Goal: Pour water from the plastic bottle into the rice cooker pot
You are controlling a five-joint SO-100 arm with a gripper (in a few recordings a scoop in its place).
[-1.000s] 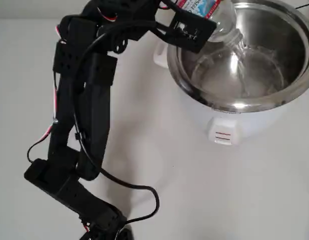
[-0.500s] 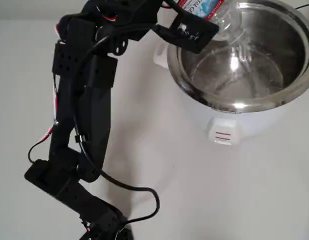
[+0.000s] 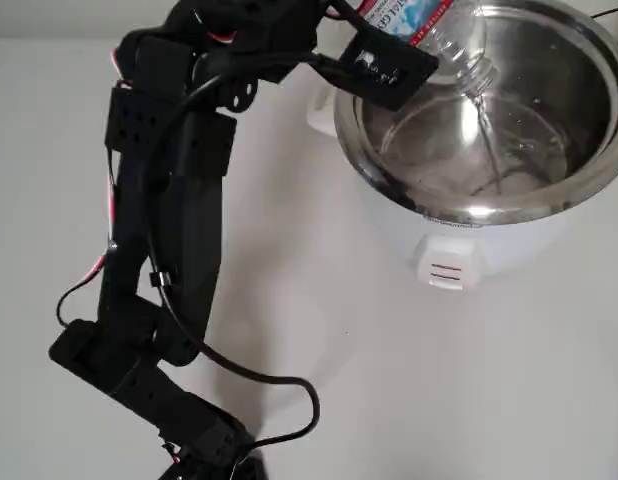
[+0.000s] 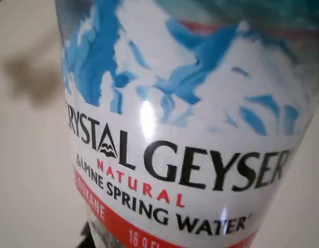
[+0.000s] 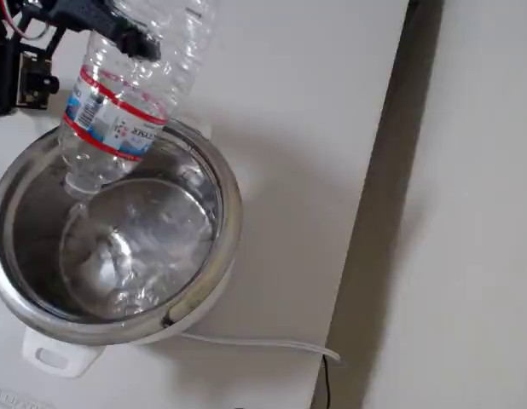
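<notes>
Steel pot (image 3: pixel 589 150) sits in a white cooker (image 3: pixel 459 255) on the counter (image 3: pixel 409 380). Overhead view shows a thin stream of water (image 3: pixel 486 130) falling from the bottle's mouth; the fixed view instead shows the bottle (image 5: pixel 118 111) tipped neck-down over the pot (image 5: pixel 217 183), with water pooled in the bottom (image 5: pixel 131 256). Wrist view shows the bottle's label close up (image 4: pixel 190 155). Tool (image 3: pixel 374 45) is clamped on the bottle (image 3: pixel 439 30) between the label and the base, at the pot's upper-left rim.
</notes>
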